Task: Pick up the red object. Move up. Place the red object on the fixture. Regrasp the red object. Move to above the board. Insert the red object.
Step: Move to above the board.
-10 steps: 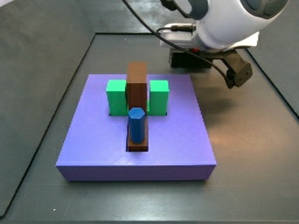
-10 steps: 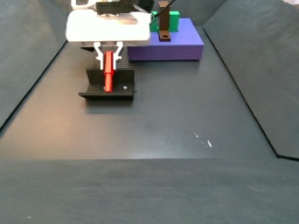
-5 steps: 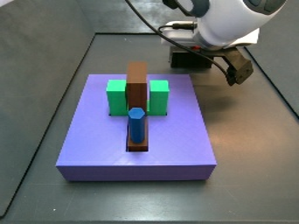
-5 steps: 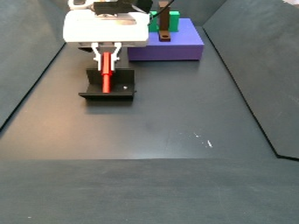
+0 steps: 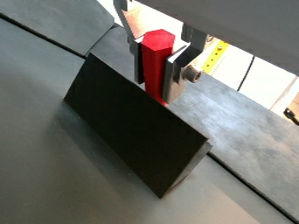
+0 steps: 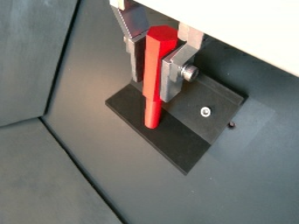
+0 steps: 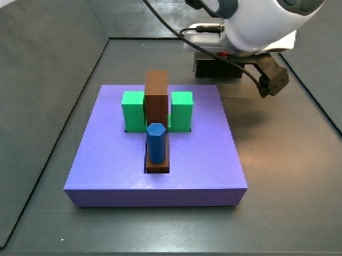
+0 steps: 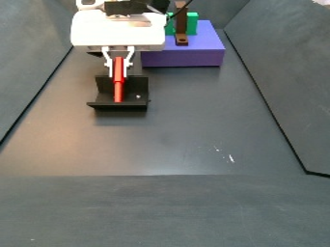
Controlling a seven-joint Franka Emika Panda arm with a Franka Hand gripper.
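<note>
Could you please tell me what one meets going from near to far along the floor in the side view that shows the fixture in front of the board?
Fixture with the red peg held tilted in the gripper, then the purple board, then the green blocks.

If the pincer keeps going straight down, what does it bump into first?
Most likely the fixture. The pincer points down at it, holding the red object tilted, whose lower end seems to rest on the fixture's base already, so the peg would press there first.
</note>
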